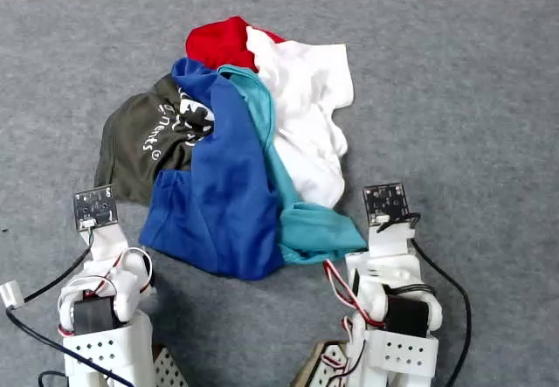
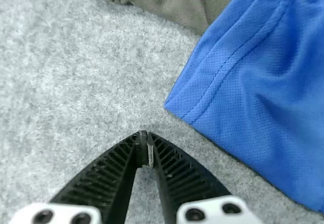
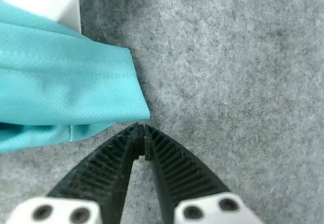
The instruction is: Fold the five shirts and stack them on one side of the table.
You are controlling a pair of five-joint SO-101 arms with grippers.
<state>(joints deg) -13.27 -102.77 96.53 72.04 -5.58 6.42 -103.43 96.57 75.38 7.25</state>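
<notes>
Shirts (image 1: 236, 160) lie in one heap on the surface (image 1: 454, 99), none folded yet; my left claw (image 2: 144, 148) and right claw (image 3: 142, 140) sit closed, empty.

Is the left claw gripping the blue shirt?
No, the left claw is shut on nothing, over the table beside the blue shirt.

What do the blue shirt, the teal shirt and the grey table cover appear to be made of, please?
The blue shirt looks like matte synthetic sports mesh: tiny regular pinholes and a stitched hem. The teal shirt shows the same fine dotted knit, so probably similar. The table cover seems felt or short-pile carpet, fuzzy and mottled grey.
</notes>
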